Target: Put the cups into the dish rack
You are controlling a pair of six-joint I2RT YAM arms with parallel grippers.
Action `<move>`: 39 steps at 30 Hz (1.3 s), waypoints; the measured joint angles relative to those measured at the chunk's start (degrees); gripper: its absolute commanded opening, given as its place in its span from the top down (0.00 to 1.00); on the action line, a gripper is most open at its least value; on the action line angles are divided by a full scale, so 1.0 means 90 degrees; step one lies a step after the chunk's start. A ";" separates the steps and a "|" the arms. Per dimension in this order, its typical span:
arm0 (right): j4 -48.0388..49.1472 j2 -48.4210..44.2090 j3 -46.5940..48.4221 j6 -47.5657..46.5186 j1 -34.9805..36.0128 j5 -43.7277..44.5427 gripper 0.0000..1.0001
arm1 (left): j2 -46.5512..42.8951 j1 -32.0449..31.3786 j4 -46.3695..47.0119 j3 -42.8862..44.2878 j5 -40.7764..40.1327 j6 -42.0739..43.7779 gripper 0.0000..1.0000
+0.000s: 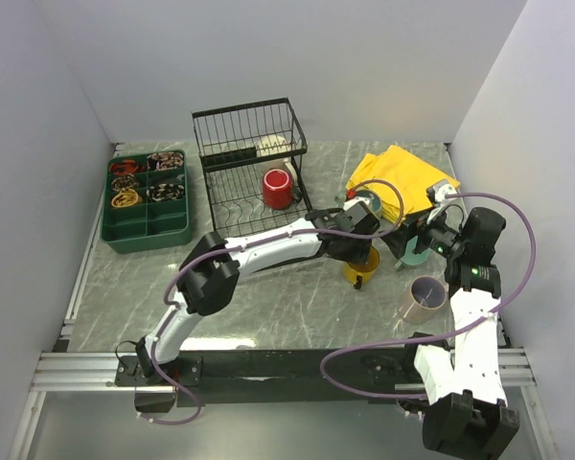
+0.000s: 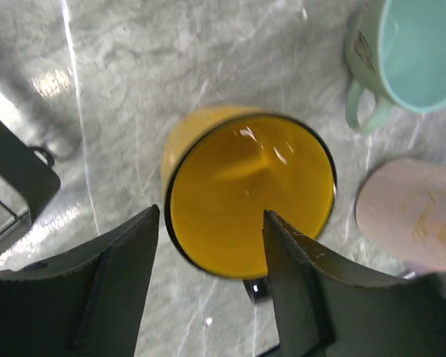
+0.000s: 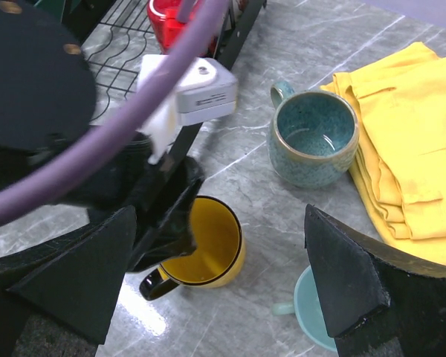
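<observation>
Grey marbled table [image 1: 268, 297] and its load. A yellow mug [image 2: 249, 197] stands upright directly under the left gripper [image 2: 210, 223], whose fingers are spread. A small teal mug [image 2: 409, 52] stands to that gripper's right, just below the wide-spread right gripper [image 3: 219, 223]. A pinkish-beige mug [image 2: 409, 216] stands upright nearer the arm bases. Just beyond the left gripper, a large teal mug [image 3: 312, 137] stands against a yellow cloth [image 3: 409, 111]. The dish rack [image 1: 249, 216] lies to its left, and the green compartment tray [image 1: 144, 240] lies close by, further left.
</observation>
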 measured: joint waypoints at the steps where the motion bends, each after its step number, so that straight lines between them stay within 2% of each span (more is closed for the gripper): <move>1: 0.0000 -0.0002 0.0000 -0.0002 -0.0007 0.0000 0.00 | 0.0073 0.0019 0.0000 0.0078 -0.0005 0.0000 0.42; 6: 0.0000 -0.0027 0.0000 -0.0002 -0.0034 -0.0002 0.00 | 0.0267 0.0238 -0.0015 0.0138 0.0017 0.0010 0.48; 9: 0.0000 -0.0027 0.0000 -0.0002 -0.0034 -0.0002 0.00 | 0.0323 0.0379 -0.0010 0.0138 0.0119 0.0053 0.58; 10: 0.0000 -0.0027 0.0000 -0.0002 -0.0034 -0.0002 0.00 | 0.0340 0.0423 -0.0017 0.0146 0.0172 0.0070 0.66; 13: 0.0000 -0.0034 0.0000 -0.0002 -0.0034 0.0000 0.00 | 0.0369 0.0483 -0.0005 0.0236 0.0369 0.0192 0.82; 17: 0.0000 -0.0036 0.0000 -0.0002 -0.0034 -0.0002 0.00 | 0.0374 0.0508 0.0010 0.0277 0.0563 0.0357 0.99; 22: 0.0000 -0.0036 0.0000 -0.0002 -0.0051 -0.0027 0.00 | 0.0289 0.0656 0.0474 -0.0078 0.1117 0.0374 0.99; 27: -0.0087 -0.0007 0.0002 0.0051 -0.0180 -0.0704 0.00 | -0.0571 0.0928 0.1331 -0.1484 0.1401 0.0236 0.99; 30: -0.0425 0.0126 0.0148 0.0036 -0.0216 -0.1350 0.00 | -0.1586 0.1071 0.1851 -0.2548 0.1362 -0.0017 0.99; 35: -0.2025 0.0850 0.1484 -0.0755 -0.0216 -0.2210 0.00 | -0.3713 0.1197 0.3424 -0.4119 0.1202 -0.0714 0.99; 39: -0.3560 0.1593 0.2625 -0.1700 -0.0102 -0.2737 0.00 | -0.4913 0.1275 0.5010 -0.5054 0.0894 -0.1355 0.99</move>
